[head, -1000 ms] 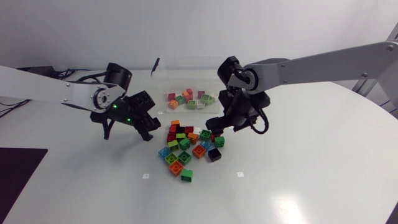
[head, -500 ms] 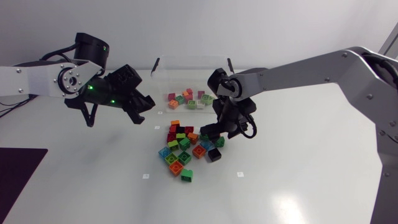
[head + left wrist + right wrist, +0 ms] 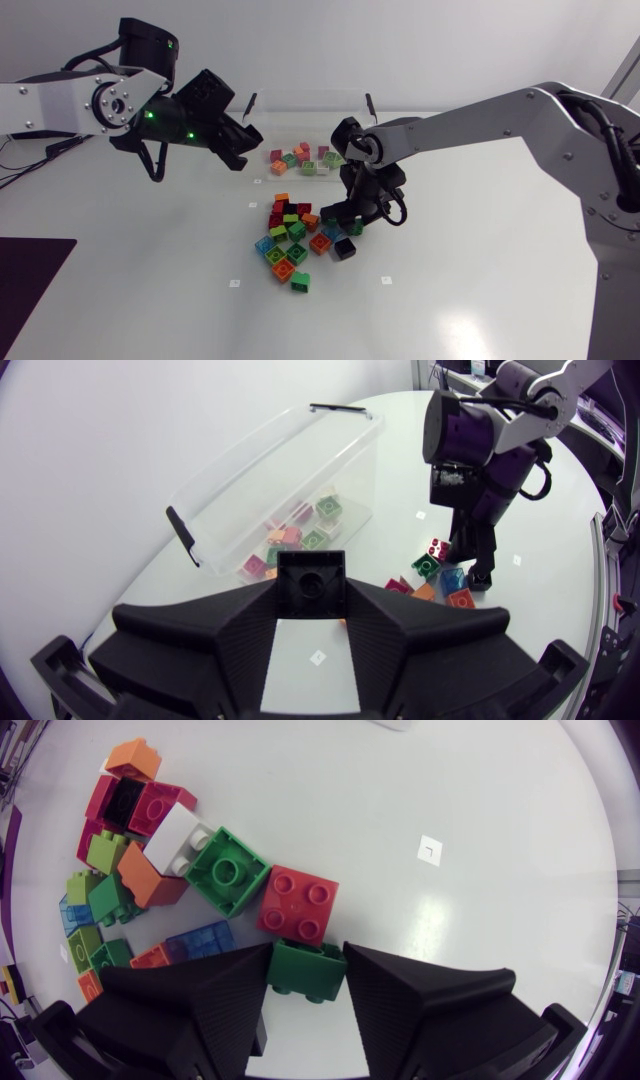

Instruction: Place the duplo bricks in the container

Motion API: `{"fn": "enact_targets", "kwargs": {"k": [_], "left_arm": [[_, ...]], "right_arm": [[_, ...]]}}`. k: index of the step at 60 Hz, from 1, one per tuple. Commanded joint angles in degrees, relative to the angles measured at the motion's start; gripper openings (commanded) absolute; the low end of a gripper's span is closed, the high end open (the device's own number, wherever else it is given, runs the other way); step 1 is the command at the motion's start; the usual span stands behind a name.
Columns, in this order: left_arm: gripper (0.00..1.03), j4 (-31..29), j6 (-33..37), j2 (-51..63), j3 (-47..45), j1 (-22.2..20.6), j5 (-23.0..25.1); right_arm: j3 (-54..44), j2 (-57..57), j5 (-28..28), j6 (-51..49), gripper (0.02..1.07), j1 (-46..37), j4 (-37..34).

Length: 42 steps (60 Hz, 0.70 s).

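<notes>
Head view: L gripper (image 3: pixel 232 150) hangs just beside the container (image 3: pixel 305 120), at its L-arm end; R gripper (image 3: pixel 345 215) sits low in the brick pile (image 3: pixel 295 240) in front of the container. L wrist view: fingers narrow, clamping a black brick (image 3: pixel 312 585); next, prob. clear the rim & release. R wrist view: fingers pinch a green brick (image 3: pixel 305 970), red brick (image 3: pixel 298 902) touching it ahead; lift straight, neighbours crowd one side.
</notes>
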Motion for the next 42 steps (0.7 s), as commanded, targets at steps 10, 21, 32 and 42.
{"fn": "enact_targets", "kwargs": {"k": [10,21,32,42], "left_arm": [[0.27,2.6,-4.7,3.5,6.7,-0.5,0.2],[0.27,3.4,-7.8,8.5,12.4,-0.6,0.2],[0.27,4.8,-10.9,15.0,18.4,-0.7,0.2],[0.28,6.3,-11.8,19.9,22.4,-1.3,0.2]], "right_arm": [[-0.1,1.1,0.8,1.2,0.32,-0.8,0.5],[-1.5,-3.4,0.6,0.3,0.30,-2.3,-0.2],[-1.2,-8.5,0.5,-0.7,0.30,-3.8,-1.8],[1.4,-10.5,0.1,-1.6,0.30,-4.5,-3.2]]}}
